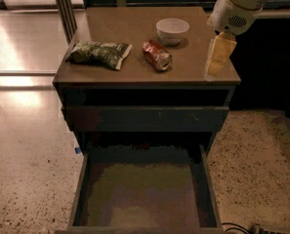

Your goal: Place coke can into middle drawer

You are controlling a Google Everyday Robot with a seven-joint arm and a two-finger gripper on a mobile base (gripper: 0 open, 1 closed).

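The coke can [156, 55] lies on its side on the cabinet top, just in front of the white bowl [172, 29]. The middle drawer [144, 194] is pulled out wide below; its olive-brown floor holds nothing. My gripper [217, 58] hangs from the white arm [237, 9] over the right edge of the cabinet top. It points down, to the right of the can and apart from it, and holds nothing that I can see.
A green snack bag [98, 53] lies on the left of the cabinet top [134, 77]. A shut drawer with a dark front [144, 118] sits above the open one. Speckled floor [261, 169] lies to the right, shiny floor to the left.
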